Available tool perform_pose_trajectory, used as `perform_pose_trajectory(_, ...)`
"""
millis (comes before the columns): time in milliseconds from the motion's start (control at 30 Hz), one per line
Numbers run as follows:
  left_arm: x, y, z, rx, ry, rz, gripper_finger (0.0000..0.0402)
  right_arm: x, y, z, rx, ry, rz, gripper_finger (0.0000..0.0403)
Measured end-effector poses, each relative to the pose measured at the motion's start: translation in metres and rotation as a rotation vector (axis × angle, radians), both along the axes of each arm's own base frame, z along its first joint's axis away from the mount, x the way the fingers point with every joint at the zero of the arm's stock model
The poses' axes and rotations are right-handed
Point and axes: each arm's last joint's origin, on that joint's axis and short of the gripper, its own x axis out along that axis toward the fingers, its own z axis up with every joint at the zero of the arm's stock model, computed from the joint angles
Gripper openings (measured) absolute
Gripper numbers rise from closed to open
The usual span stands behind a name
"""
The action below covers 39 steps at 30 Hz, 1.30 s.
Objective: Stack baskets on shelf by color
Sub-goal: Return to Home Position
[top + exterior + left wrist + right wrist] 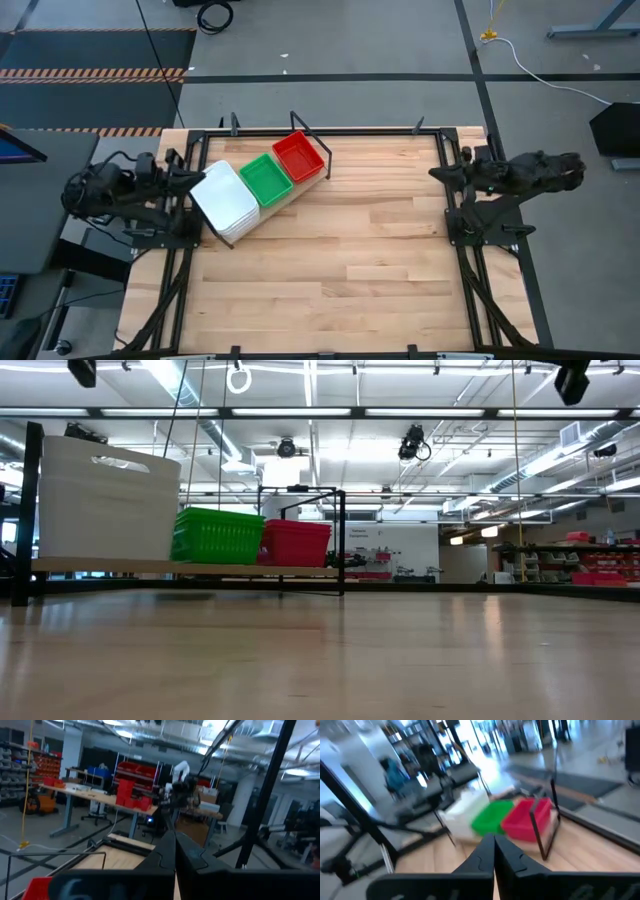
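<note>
The shelf (pixel 300 186) lies aslant at the table's far left, resting on its black wire frame ends. On its plank stand a white basket stack (pixel 224 200), a green stack (pixel 266 179) and a red stack (pixel 298 157); they also show in the low view (pixel 105 500), (pixel 218 535), (pixel 295 543) and in the right wrist view (pixel 492 816). My left gripper (pixel 196 180) is shut and empty at the table's left edge, beside the white stack. My right gripper (pixel 436 174) is shut and empty at the right edge. Both show shut in their wrist views (pixel 175 851), (pixel 493 851).
Black metal frame rails (pixel 455 215) run along the table's left and right edges under the arms. The bare wooden tabletop (pixel 350 270) stretches from the shelf toward the near and right edges.
</note>
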Motion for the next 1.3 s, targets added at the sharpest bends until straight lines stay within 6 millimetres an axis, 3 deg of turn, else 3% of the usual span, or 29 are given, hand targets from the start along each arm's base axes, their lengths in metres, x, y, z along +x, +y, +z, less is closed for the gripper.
perform_pose_trajectory(100,-0.011,0.002,-0.007,-0.009,-0.049,0.0,0.0,-0.002,-0.001,-0.014,-0.027,-0.103,0.004,0.0001)
perform_pose_trajectory(267,-0.008,0.001,-0.007,0.022,-0.056,0.001,0.0,-0.004,-0.001,-0.043,-0.003,-0.224,0.011,0.0001)
perform_pose_trajectory(533,0.011,-0.004,-0.023,0.031,-0.164,-0.041,0.0,0.013,0.006,-0.083,-0.062,-0.354,0.048,0.0001)
perform_pose_trajectory(667,0.017,-0.006,-0.028,0.024,-0.258,-0.062,0.0,0.021,0.011,-0.104,-0.078,-0.321,0.086,0.0001)
perform_pose_trajectory(800,0.027,-0.008,-0.044,0.0,-0.253,-0.09,0.0,0.025,0.012,-0.115,-0.113,-0.288,0.109,0.0003)
perform_pose_trajectory(1300,0.053,-0.013,-0.102,-0.001,-0.188,-0.091,0.0,0.027,0.013,-0.124,-0.057,-0.216,0.128,0.0006)
